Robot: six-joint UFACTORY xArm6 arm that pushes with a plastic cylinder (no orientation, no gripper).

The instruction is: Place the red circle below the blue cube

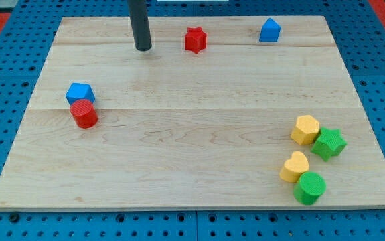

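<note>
1. red circle (pixel 84 114) sits at the view's left of the wooden board (pixel 192 167), touching the blue cube (pixel 80 92) and directly below it.
2. my tip (pixel 142 48) rests near the view's top, well apart from that pair, left of the red star (pixel 195 39).
3. no jaws here: the rod is bare and holds nothing.
4. a second blue block (pixel 269 31) lies at the top right.
5. two yellow blocks (pixel 305 129) (pixel 294 167), a green star (pixel 329 143) and a green cylinder (pixel 309 187) cluster at the bottom right.

pale matt wooden board (pixel 199 134)
</note>
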